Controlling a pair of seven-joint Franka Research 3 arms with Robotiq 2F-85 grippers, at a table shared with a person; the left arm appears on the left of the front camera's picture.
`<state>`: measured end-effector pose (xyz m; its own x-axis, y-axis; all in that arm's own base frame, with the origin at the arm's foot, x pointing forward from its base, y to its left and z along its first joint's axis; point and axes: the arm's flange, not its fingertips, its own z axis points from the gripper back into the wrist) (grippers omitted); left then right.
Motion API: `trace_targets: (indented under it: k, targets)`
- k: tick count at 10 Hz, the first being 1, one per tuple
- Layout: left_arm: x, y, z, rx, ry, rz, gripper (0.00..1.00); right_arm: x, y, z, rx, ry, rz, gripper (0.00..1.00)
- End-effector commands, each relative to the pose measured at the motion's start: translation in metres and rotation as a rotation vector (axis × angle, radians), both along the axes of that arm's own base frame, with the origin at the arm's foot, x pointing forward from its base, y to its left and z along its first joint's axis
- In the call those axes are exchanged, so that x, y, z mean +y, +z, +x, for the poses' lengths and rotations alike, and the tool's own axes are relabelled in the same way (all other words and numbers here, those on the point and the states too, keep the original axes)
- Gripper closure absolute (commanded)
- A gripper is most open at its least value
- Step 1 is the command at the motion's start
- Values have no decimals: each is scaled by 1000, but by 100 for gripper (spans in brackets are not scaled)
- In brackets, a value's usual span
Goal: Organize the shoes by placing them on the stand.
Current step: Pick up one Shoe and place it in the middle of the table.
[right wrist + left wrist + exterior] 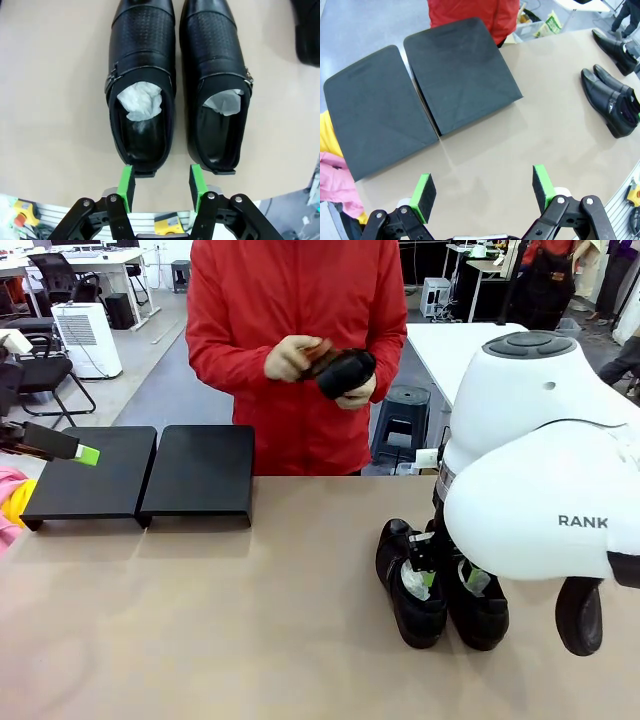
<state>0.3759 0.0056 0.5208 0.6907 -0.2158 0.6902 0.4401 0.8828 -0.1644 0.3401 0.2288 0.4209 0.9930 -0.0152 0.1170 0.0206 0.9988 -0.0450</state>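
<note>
Right hand (pixel 160 170) is spread, jaws straddling the inner sides of the two shoes (pixel 142 80) set side by side on the table (pixel 50 125), lined up to pinch the two together, I'd say. Left hand (pixel 481 172) hangs spread above the table by the bare stand (pixel 460 75), leaving it free; the person (pixel 290 300) holds a third shoe (pixel 345 372).

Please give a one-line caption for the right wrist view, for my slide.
Right gripper, jaws open, over both of two paper-stuffed shoes.
</note>
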Motion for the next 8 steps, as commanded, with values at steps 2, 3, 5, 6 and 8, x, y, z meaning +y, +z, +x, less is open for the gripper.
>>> trace_targets:
  k: [2, 3, 5, 6, 8]
  targets:
    - [2, 0, 0, -5, -15, -8, 0, 6, -27, 20, -20, -75, 53, 41]
    - [2, 0, 0, -5, -15, -8, 0, 6, -39, 25, -9, -90, 75, 41]
    - [2, 0, 0, -5, -15, -8, 0, 4, -49, 33, 6, -102, 74, 41]
    - [2, 0, 0, -5, -15, -8, 0, 0, -53, 37, 14, -115, 69, 41]
    - [2, 0, 0, -5, -15, -8, 0, -8, -59, 42, 25, -142, 67, 41]
